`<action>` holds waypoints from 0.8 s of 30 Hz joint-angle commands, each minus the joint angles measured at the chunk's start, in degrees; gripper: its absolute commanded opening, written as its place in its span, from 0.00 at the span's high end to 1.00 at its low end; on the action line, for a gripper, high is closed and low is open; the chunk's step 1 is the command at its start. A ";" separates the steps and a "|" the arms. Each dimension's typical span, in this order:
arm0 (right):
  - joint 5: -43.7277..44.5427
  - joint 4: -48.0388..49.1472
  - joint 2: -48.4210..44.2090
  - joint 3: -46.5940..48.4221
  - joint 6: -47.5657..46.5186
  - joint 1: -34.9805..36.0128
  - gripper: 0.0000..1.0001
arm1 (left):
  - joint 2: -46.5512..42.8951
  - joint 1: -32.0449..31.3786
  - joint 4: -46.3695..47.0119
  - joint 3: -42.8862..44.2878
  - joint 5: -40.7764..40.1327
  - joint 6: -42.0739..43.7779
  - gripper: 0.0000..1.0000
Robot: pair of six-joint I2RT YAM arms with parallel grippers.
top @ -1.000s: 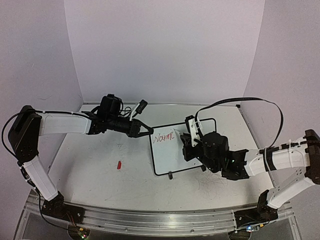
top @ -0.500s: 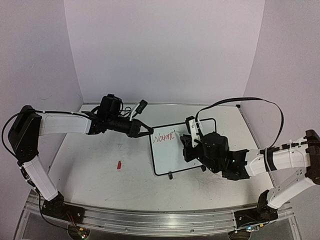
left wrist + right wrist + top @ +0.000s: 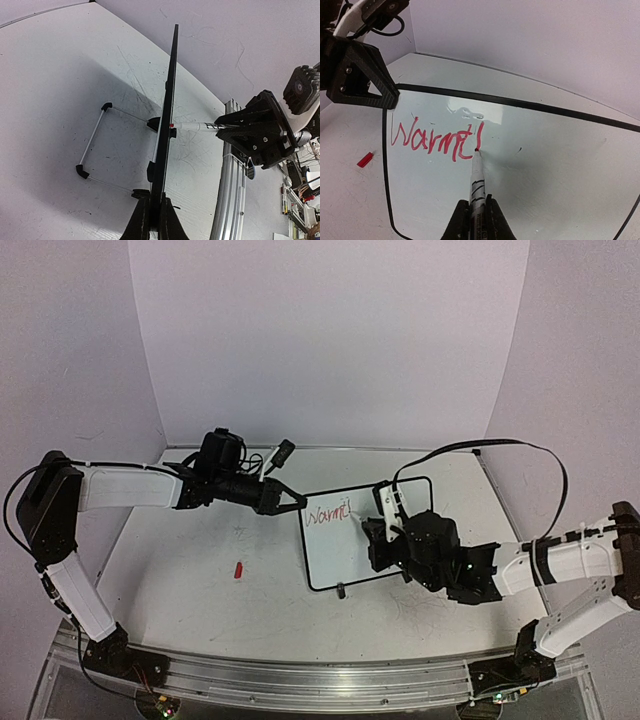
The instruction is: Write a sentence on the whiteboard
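Right pincer [image 3: 476, 212] clenched on the marker [image 3: 477, 175], its red tip touching the whiteboard [image 3: 555, 170] just after "Warmt", where 1 line of the sentence [image 3: 432, 139] shows. Left pincer [image 3: 154, 220] clamps the whiteboard's upper-left corner. The board stands mid-worktop [image 3: 190, 590], red cap [image 3: 239, 569] well left.

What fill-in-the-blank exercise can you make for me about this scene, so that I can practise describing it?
1. The right gripper holds a ____ whose tip touches the whiteboard.
2. The writing on the board so far is ____ in colour.
3. The other gripper, which clamps the board's edge, is the ____ one.

Missing words: marker; red; left.
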 commanded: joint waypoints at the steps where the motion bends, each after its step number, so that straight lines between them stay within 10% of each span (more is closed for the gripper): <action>1: -0.19 -1.11 -0.74 -0.90 1.72 0.43 1.00 | -2.83 0.12 1.49 0.35 0.50 -0.40 1.00; 24: 2.68 0.37 -0.33 0.06 1.13 0.77 1.00 | -2.77 0.11 1.43 0.32 0.75 -0.51 1.00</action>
